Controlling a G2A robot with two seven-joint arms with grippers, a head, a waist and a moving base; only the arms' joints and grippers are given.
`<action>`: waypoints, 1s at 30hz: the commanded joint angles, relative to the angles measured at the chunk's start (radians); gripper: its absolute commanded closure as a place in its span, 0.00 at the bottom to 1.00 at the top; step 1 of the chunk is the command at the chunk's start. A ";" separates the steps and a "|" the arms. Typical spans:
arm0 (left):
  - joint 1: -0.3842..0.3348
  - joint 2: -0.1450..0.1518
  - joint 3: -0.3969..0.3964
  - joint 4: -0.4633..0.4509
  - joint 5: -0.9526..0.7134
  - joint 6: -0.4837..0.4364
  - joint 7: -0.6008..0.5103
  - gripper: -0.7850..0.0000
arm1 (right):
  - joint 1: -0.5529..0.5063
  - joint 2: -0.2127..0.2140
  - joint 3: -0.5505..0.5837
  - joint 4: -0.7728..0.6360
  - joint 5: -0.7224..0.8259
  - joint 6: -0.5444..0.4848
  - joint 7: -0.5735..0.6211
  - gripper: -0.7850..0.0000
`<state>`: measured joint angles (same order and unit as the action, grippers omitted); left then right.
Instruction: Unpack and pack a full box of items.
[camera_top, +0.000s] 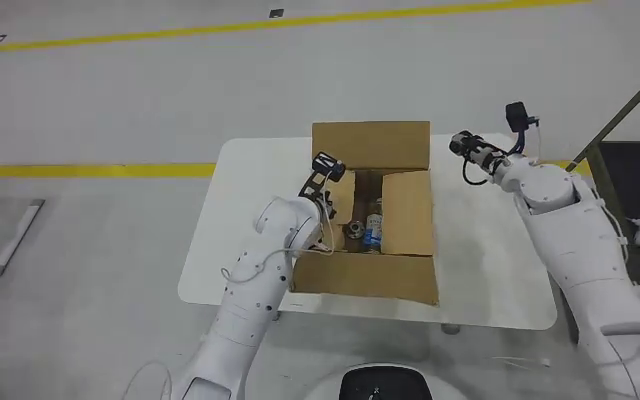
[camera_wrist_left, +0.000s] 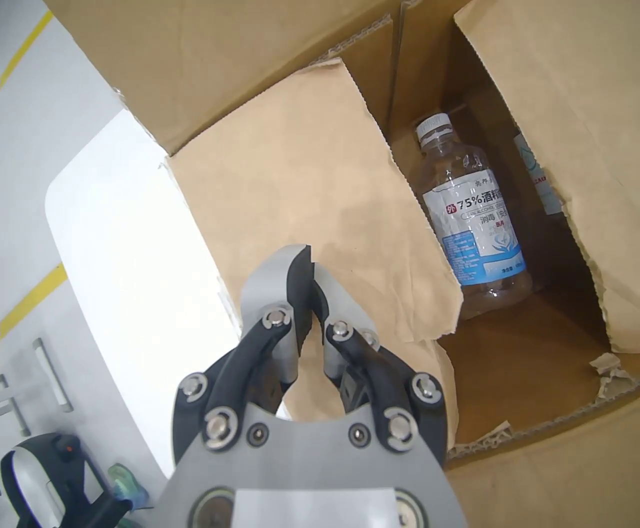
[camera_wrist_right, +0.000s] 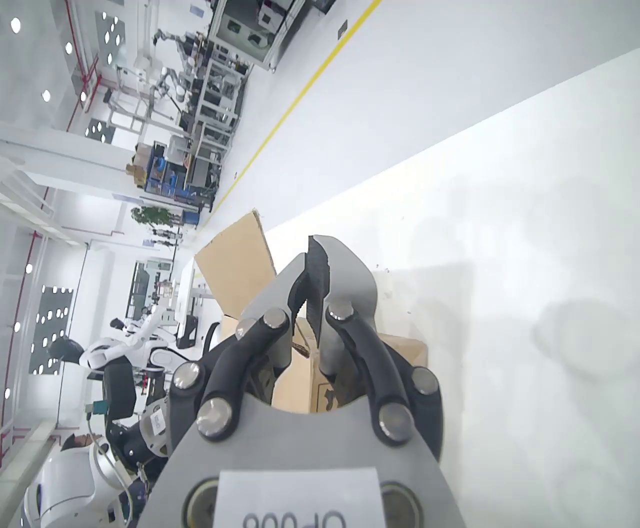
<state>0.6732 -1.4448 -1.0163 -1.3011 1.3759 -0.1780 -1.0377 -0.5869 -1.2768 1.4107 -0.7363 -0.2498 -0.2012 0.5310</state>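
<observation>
A cardboard box (camera_top: 365, 275) sits at centre frame, a bottle (camera_wrist_left: 470, 220) inside. The left gripper (camera_top: 327, 167), above the box, and the right gripper (camera_top: 462, 143), upper right, are pinched closed and empty.

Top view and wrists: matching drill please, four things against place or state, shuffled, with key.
1. bottle
2. left gripper
3. right gripper
4. box

A. shut, over the table beside the box
B. open, standing on the table
C. inside the box
D. shut, over a side flap of the box

Pairs: 1-C, 2-D, 3-A, 4-B.
</observation>
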 joint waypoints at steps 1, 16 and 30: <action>-0.003 -0.001 -0.002 0.004 -0.003 0.004 0.000 1.00 | 0.037 -0.007 -0.025 0.053 0.001 -0.025 0.007 1.00; -0.002 -0.001 -0.029 -0.012 -0.009 0.035 -0.005 0.00 | 0.121 -0.027 -0.070 0.235 0.068 -0.206 0.051 1.00; 0.022 0.010 -0.085 -0.091 -0.004 0.044 -0.034 0.00 | 0.125 -0.028 -0.076 0.275 0.113 -0.237 0.057 1.00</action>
<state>0.6905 -1.4370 -1.0910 -1.3787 1.3701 -0.1342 -1.0667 -0.4633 -1.3047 1.3343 -0.4654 -0.1423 -0.4467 0.5892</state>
